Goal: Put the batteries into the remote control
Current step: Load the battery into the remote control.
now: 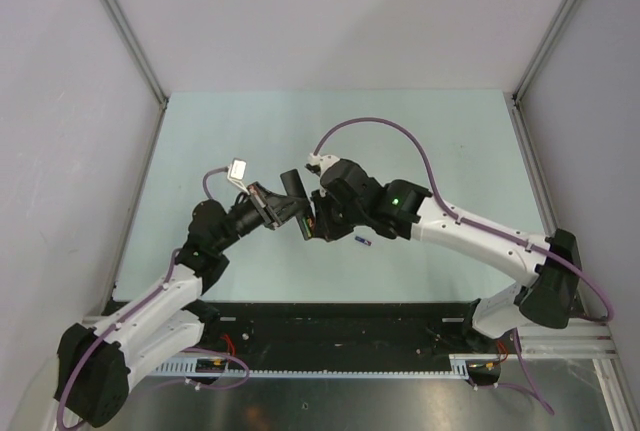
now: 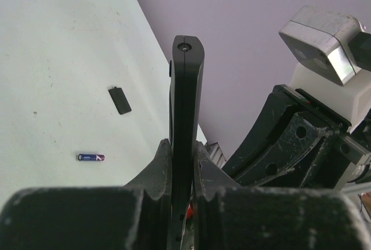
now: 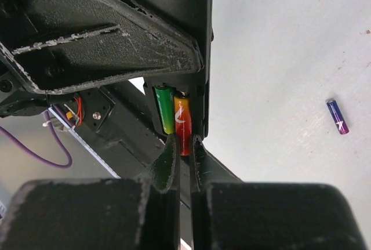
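Note:
My left gripper (image 2: 181, 145) is shut on the black remote control (image 2: 185, 87) and holds it edge-on above the table; it also shows in the top view (image 1: 285, 209) with the remote (image 1: 292, 183). In the right wrist view the remote's (image 3: 197, 24) recess holds a green battery (image 3: 164, 109) and a red battery (image 3: 182, 121) side by side. My right gripper (image 3: 184, 141) is shut at the red battery's lower end, which sticks out of the recess. In the top view my right gripper (image 1: 316, 223) meets the remote.
A blue-purple battery (image 1: 362, 242) lies on the pale green table just right of the grippers; it also shows in the wrist views (image 2: 91, 157) (image 3: 337, 116). A small black battery cover (image 2: 120, 100) lies flat on the table beyond it.

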You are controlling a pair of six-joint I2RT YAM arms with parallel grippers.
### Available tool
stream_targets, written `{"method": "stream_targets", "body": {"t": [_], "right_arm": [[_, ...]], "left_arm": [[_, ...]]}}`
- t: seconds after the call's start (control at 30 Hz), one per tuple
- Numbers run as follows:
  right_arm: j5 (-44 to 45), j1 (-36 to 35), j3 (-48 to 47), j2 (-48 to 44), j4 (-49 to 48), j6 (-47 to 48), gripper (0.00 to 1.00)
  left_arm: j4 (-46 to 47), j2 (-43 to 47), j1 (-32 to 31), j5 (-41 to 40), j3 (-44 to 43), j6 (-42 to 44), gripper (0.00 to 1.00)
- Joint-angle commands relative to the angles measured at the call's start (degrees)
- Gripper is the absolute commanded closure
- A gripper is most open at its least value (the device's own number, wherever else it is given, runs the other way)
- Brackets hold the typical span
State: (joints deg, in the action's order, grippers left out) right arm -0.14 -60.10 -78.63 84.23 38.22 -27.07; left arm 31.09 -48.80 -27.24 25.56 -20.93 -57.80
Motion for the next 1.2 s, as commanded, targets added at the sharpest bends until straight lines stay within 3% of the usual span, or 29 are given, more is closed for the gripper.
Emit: {"method": "stream_targets", "body": {"t": [0.0, 0.53, 1.17], "right_arm": [[7.6, 1.4, -4.1, 3.6, -1.0, -0.9, 1.0], [17.0, 0.2, -11.7, 9.0, 9.8, -2.8, 1.0], [14.1, 0.8, -14.0, 10.1, 12.9, -1.4, 0.97]], "left_arm": [[5.4, 0.8, -2.3, 4.2, -0.8, -7.9, 1.0], [14.3, -5.0, -2.4, 2.3, -1.3, -23.6, 1.0], [20.2, -7.4, -1.5, 4.5, -1.2, -25.4, 1.0]]}}
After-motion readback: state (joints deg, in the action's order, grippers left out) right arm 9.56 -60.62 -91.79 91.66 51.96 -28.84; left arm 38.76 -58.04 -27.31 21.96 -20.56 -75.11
